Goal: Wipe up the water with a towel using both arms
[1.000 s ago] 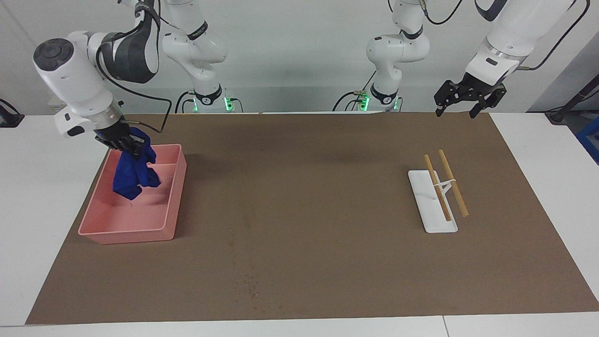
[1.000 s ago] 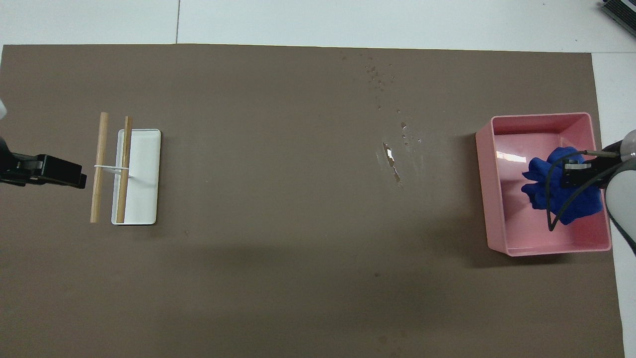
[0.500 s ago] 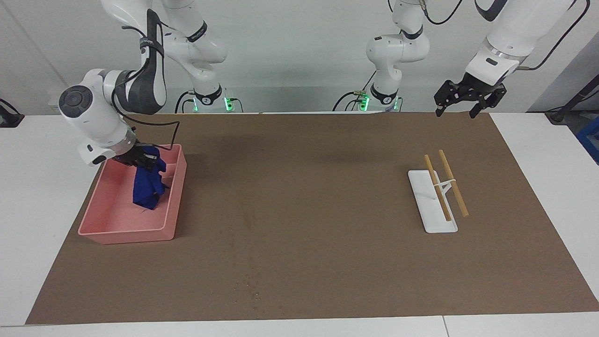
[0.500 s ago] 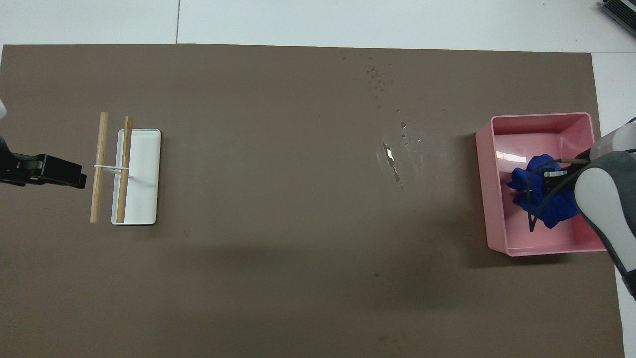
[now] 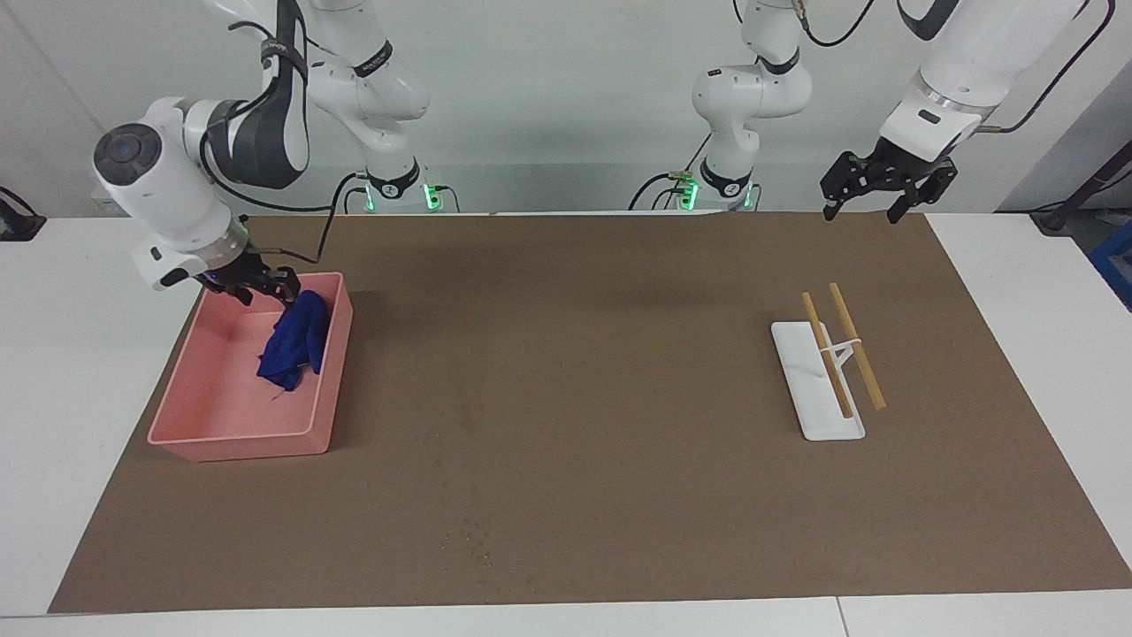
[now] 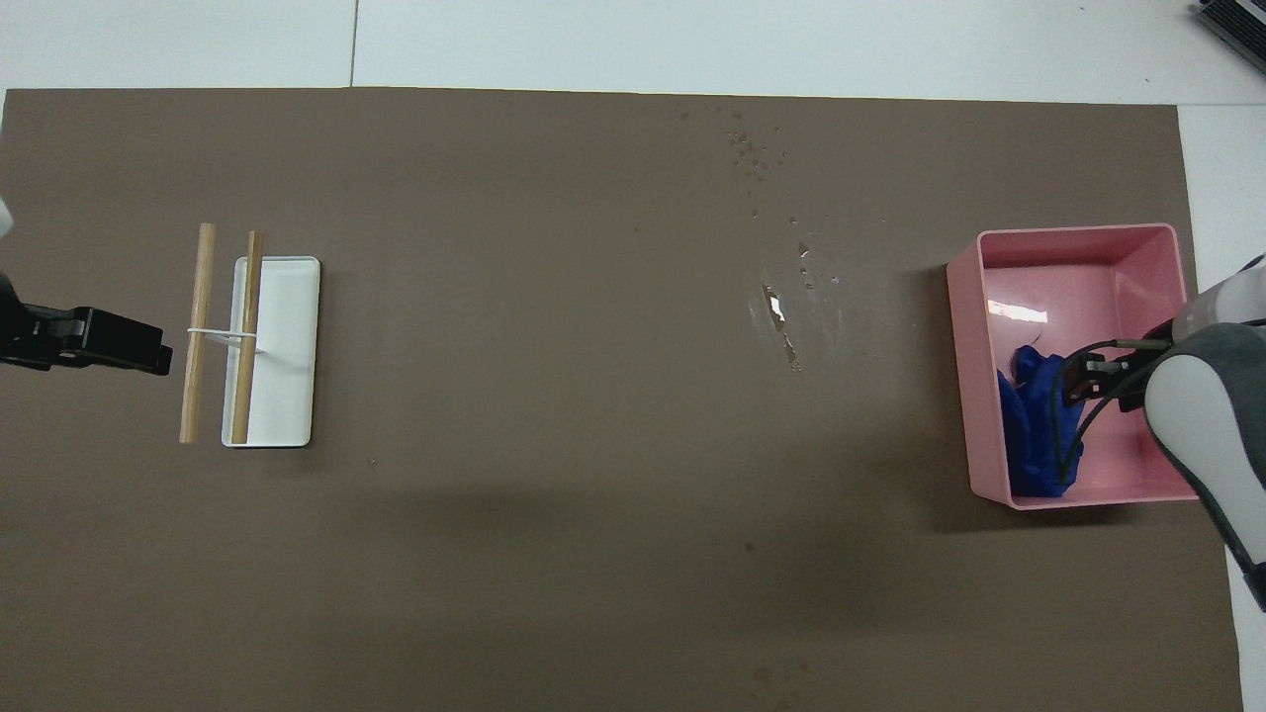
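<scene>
The deep-blue towel [image 5: 294,343] lies crumpled in the pink bin [image 5: 230,433], against the bin wall that faces the left arm's end; it also shows in the overhead view [image 6: 1029,425]. My right gripper [image 5: 258,287] is open and empty just above the bin, beside the towel's top; it also shows in the overhead view [image 6: 1086,378]. Water specks [image 5: 478,548] dot the brown paper farther from the robots, also seen in the overhead view [image 6: 757,153], with a wet streak [image 6: 781,326] closer in. My left gripper [image 5: 871,205] waits open in the air at the left arm's end.
A white tray [image 5: 809,416] at the left arm's end carries two wooden sticks [image 5: 856,345] tied with a white band. They also show in the overhead view [image 6: 247,336]. Brown paper [image 5: 584,372] covers the table.
My right gripper lowered the towel into the bin, let go of it and lifted slightly. The towel slumped against the bin wall. The left arm has not moved.
</scene>
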{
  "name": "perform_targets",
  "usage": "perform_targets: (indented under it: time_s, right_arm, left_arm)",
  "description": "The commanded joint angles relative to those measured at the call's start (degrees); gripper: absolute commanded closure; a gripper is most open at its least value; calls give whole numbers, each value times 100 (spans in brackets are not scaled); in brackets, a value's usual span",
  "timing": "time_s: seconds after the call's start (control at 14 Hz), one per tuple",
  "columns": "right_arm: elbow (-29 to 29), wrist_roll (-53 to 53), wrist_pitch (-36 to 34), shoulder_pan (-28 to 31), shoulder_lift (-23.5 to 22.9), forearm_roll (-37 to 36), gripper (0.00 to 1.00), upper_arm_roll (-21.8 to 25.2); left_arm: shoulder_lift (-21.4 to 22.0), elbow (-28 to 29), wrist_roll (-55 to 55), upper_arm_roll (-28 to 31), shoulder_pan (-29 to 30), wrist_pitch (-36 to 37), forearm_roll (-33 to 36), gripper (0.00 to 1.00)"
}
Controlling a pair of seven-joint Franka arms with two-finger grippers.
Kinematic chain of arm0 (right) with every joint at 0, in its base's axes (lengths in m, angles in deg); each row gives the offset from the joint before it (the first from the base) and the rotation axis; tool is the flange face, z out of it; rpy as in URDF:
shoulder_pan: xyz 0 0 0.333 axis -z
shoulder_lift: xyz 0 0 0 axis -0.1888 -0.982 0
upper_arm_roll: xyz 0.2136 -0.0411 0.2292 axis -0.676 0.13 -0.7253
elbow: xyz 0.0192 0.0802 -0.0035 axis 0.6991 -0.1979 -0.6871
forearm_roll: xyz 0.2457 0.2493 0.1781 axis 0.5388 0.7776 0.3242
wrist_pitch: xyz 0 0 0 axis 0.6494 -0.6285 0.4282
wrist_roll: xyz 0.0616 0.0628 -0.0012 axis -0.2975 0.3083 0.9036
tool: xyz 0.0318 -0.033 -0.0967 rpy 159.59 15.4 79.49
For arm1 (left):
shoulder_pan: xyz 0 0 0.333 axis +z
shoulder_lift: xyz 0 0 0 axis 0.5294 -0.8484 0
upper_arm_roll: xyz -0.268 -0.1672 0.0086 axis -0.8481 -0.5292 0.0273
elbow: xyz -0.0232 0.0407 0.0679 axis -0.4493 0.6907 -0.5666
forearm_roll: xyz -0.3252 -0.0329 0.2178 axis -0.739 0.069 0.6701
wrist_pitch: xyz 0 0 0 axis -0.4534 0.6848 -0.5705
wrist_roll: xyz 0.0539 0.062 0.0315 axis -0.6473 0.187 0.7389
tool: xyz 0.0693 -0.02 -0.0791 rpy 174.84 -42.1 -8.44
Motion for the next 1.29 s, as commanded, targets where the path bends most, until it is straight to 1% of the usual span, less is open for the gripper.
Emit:
perform_targets:
  time_s: [0.0,0.21,0.29,0.43,0.57,0.79,1.07,1.21]
  right_arm:
    - [755,-182,-307,-69,-5,-3,0,-41]
    - [1467,-288,-307,-140,-22,14,0,-120]
    - [1669,-611,-324,-193,-48,40,0,-120]
    - [2134,-1087,-595,-412,-84,93,0,-181]
    - [2417,-1263,-842,-667,-180,67,0,-234]
    - [2462,-1308,-1359,-905,-180,84,0,-243]
    - [2409,-1352,-1694,-932,-110,163,0,-322]
    - [2348,-1361,-1757,-923,-75,190,0,-322]
  left_arm:
    - [61,51,-41,47,-46,59,115,0]
    - [61,51,-41,47,-46,59,115,0]
    - [61,51,-41,47,-46,59,115,0]
    - [61,51,-41,47,-46,59,115,0]
    - [61,51,-41,47,-46,59,115,0]
    - [61,51,-41,47,-55,59,115,0]
    - [61,51,-41,47,-46,59,115,0]
    - [61,51,-41,47,-46,59,115,0]
